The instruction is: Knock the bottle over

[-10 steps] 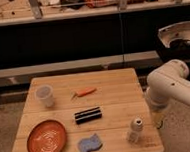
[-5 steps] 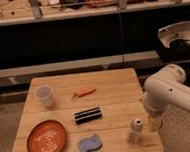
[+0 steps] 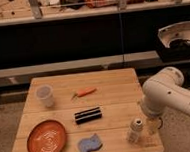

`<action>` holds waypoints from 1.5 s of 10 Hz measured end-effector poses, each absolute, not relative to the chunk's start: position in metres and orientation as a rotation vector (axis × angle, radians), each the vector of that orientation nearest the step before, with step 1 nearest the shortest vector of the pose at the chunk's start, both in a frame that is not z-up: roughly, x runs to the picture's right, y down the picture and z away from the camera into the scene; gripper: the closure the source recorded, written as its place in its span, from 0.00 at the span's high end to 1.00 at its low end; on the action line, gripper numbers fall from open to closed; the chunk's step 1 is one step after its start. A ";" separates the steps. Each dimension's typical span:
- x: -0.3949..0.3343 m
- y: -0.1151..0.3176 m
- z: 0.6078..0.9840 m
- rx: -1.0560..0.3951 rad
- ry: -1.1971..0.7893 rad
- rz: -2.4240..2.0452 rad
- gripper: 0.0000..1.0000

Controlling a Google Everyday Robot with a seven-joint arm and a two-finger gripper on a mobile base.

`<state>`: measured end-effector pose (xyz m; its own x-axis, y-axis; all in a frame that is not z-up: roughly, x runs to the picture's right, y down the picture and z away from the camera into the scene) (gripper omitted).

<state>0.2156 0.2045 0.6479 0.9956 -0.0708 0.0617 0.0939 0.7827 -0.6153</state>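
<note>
The bottle (image 3: 135,130) is small and whitish-clear with a white ribbed cap. It stands upright near the front right corner of the wooden table (image 3: 115,91). My white arm (image 3: 171,94) reaches in from the right. The gripper (image 3: 152,124) hangs below the arm's elbow, just right of the bottle and higher than it. Much of the gripper is hidden by the arm.
A clear plastic cup (image 3: 45,95) stands at the table's left. An orange plate (image 3: 46,140) lies front left, a blue sponge (image 3: 89,143) front middle, a black ribbed object (image 3: 88,114) in the centre and a small orange item (image 3: 85,92) behind it. Dark shelving runs behind the table.
My arm has moved left and lower, bringing the gripper closer to the bottle. The bottle still stands upright in the same spot.
</note>
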 end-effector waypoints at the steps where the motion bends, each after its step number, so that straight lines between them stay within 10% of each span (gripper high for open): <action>1: 0.214 0.205 0.648 -0.666 -0.042 -0.094 0.80; 12: 0.202 0.213 0.643 -0.671 -0.096 -0.122 0.80; 15: 0.199 0.216 0.641 -0.674 -0.109 -0.123 0.53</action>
